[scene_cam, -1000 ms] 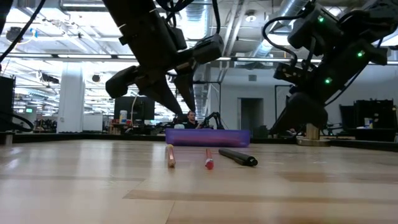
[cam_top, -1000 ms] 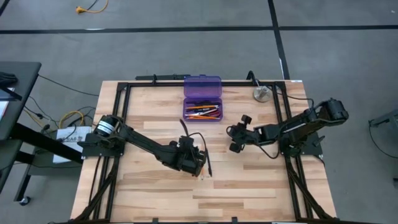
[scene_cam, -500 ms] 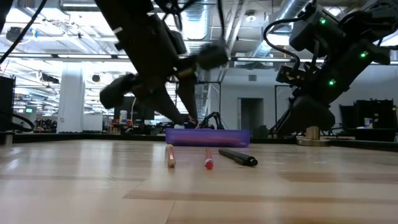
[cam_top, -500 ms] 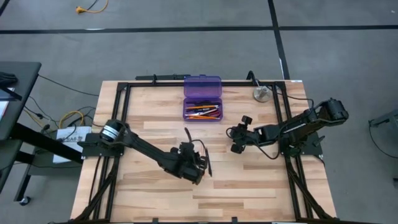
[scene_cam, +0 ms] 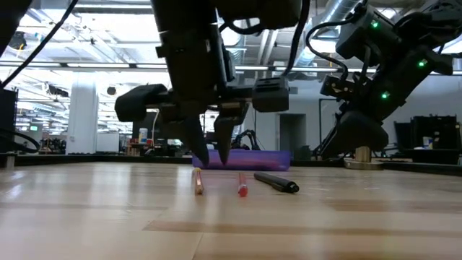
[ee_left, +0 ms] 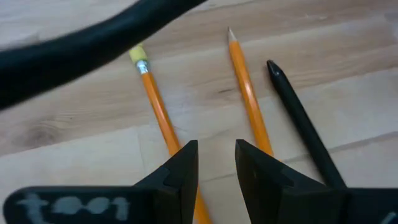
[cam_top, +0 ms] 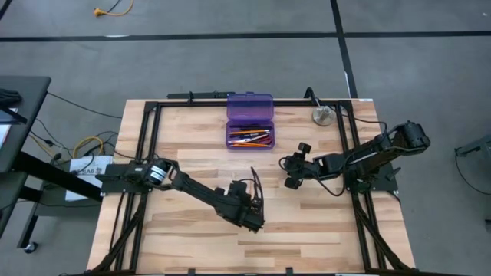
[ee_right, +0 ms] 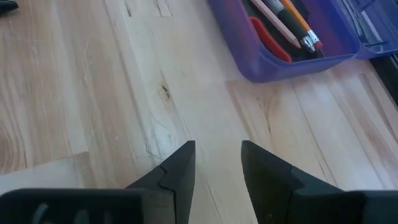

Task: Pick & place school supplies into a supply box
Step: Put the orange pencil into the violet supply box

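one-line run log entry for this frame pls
left hand: open, above two pencils and pen | right hand: open, idle near supply box | box: lid open, part filled

Grey concrete floor around the wooden table, crossed by dark lines. Yellow cable loose on the floor at the far side. Dark desk edge to one side. Beyond: open hall, bright ceiling strip lights, exposed ducts, white column, doorway.
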`<state>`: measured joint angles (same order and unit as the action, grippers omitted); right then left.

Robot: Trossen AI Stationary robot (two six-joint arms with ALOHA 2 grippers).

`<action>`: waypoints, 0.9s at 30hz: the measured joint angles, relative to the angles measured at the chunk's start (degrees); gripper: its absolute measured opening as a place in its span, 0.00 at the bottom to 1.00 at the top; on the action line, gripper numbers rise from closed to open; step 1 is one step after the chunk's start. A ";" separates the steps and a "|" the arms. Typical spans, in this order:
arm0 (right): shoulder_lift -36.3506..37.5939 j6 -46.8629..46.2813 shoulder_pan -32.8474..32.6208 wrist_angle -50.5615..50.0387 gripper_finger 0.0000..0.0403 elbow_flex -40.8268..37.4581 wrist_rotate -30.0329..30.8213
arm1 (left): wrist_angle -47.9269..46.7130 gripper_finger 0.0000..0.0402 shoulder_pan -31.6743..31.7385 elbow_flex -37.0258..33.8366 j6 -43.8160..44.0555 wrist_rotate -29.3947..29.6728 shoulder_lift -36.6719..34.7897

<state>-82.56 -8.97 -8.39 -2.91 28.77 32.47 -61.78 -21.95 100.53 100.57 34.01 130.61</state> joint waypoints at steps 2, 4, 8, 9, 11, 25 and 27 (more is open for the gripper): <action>0.00 0.00 -0.15 -0.05 0.31 0.00 0.00 | -0.02 0.24 0.19 -0.05 0.00 -0.11 -0.13; 0.00 0.00 -0.27 -0.05 0.31 0.00 -0.10 | -1.35 0.24 0.21 -0.20 0.88 0.35 -0.08; 0.00 0.09 -0.28 -0.09 0.31 0.00 -0.91 | -4.91 0.24 -0.10 0.22 3.67 0.29 -0.07; 0.00 0.24 -0.28 -0.07 0.31 0.00 -0.90 | -5.35 0.24 -0.18 0.24 4.24 0.26 -0.07; 0.00 0.29 -0.26 -0.07 0.31 0.00 -0.96 | -7.23 0.24 -0.27 0.24 5.74 -0.16 -0.07; 0.00 0.40 -0.26 -0.07 0.30 0.00 -1.09 | -3.82 0.24 1.38 0.24 3.75 -2.08 -0.07; 0.00 0.41 -0.26 -0.07 0.30 0.00 -1.11 | -3.82 0.24 1.49 0.24 3.69 -2.25 -0.07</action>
<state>-82.56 -8.56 -8.64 -2.98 28.77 31.35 -65.60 -20.46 100.77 104.27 31.77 130.54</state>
